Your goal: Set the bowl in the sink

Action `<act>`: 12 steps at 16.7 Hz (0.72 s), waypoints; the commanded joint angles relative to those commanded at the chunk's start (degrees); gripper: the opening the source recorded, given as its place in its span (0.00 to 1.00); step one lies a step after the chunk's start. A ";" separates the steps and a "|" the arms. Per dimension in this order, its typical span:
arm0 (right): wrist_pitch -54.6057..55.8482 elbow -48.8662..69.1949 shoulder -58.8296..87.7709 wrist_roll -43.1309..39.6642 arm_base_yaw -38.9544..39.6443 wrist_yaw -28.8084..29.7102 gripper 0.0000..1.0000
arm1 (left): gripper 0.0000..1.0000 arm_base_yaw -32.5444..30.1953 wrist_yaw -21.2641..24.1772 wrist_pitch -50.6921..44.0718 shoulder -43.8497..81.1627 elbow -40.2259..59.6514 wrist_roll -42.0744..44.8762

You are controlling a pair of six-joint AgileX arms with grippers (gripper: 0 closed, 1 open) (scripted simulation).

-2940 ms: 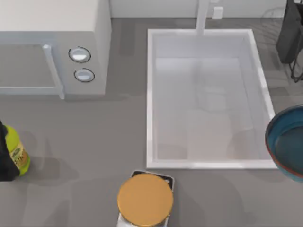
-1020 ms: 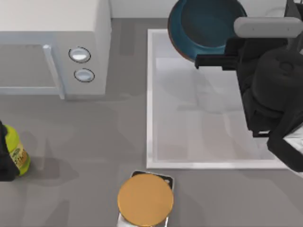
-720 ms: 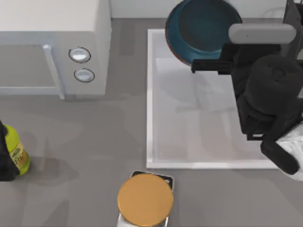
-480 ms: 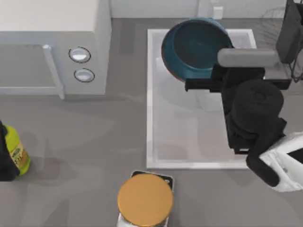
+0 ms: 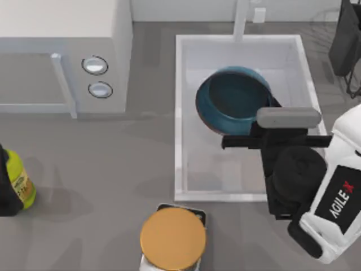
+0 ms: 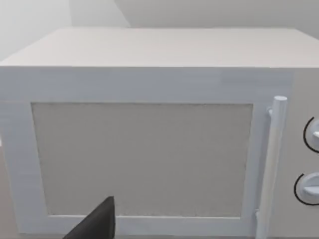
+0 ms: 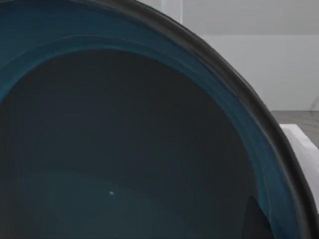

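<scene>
One large white rectangular sink (image 5: 181, 113) sits on the grey counter (image 5: 113, 164); over its middle hangs the glossy dark blue-teal bowl (image 5: 232, 100), its near rim clamped by the right gripper (image 5: 265, 127).

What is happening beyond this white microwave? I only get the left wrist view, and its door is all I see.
Observer: The left gripper faces the microwave. In the top view, the right gripper holds a dark blue-teal bowl by its rim.
Operator: Where is the bowl?
Observer: Inside the outline of the sink, a white basin to the microwave's right, nearer the end with the faucet post. I cannot tell whether it touches the bottom.
Operator: Anything else on the table?
Observer: An orange-tan disc sits by the front edge, just outside the sink.
</scene>
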 joint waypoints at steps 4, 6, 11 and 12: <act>0.41 -0.11 0.38 0.03 0.01 -0.05 0.00 | 1.00 0.00 0.00 0.00 0.00 0.00 0.00; 0.41 -0.11 0.38 0.03 0.01 -0.05 0.08 | 1.00 0.00 0.00 0.00 0.00 0.00 0.00; 0.41 -0.11 0.38 0.03 0.01 -0.05 0.45 | 1.00 0.00 0.00 0.00 0.00 0.00 0.00; 0.41 -0.11 0.38 0.03 0.01 -0.05 0.53 | 1.00 0.00 0.00 0.00 0.00 0.00 0.00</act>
